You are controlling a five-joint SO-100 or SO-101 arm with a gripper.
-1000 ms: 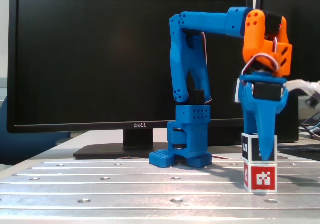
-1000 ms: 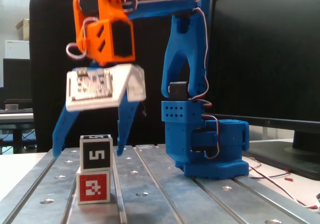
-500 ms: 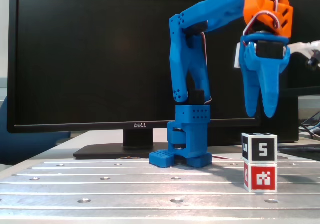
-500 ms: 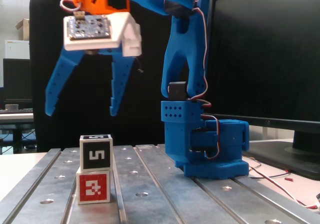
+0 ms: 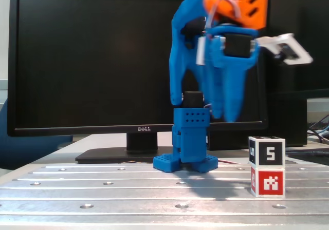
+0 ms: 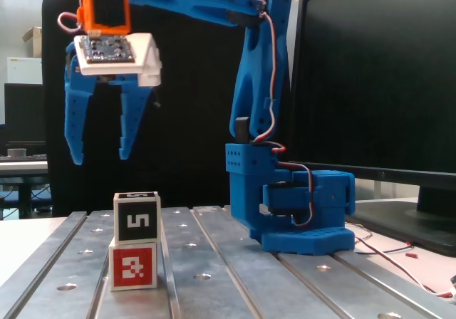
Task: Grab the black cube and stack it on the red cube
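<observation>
Spread and empty, my blue two-finger claw (image 6: pixel 98 159) hangs above and to the left of the small white-edged black cube (image 6: pixel 137 219), which sits squarely on the matching red cube (image 6: pixel 134 264) on the ribbed metal desk (image 6: pixel 214 276). I judge both cubes light, rigid, smooth plastic; opposite flat side faces offer the safest hold.

White "5" on the black cube (image 5: pixel 270 152); "DELL" logo on the monitor (image 5: pixel 140 129) bezel.

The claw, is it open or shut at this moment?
Open. In a fixed view the claw has its two fingers spread with a clear gap, holding nothing, above and to the left of the black cube, which sits on the red cube.
</observation>
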